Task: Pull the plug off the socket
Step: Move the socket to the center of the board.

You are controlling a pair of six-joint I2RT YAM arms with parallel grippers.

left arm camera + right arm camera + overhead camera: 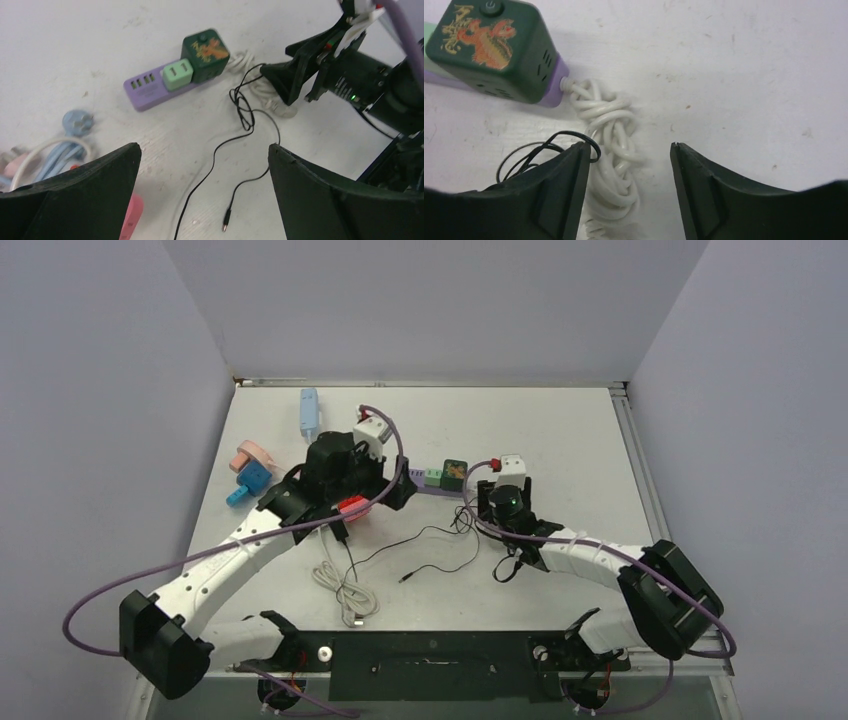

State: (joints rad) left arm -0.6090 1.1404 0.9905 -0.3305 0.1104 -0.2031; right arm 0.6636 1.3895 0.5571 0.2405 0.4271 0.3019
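Right pincer (629,146) spread, pinching nothing, over the coiled white cord (611,125). Dark green plug (489,47) sits ahead-left of it, seated on the purple socket strip (145,90). Left pincer (204,146) spread wide, empty. Approach step, I'd say: next, square up and clamp that plug.

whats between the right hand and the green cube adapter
Between the right hand and the green cube adapter: a bundled white cord and a thin black wire loop, seen in the right wrist view.
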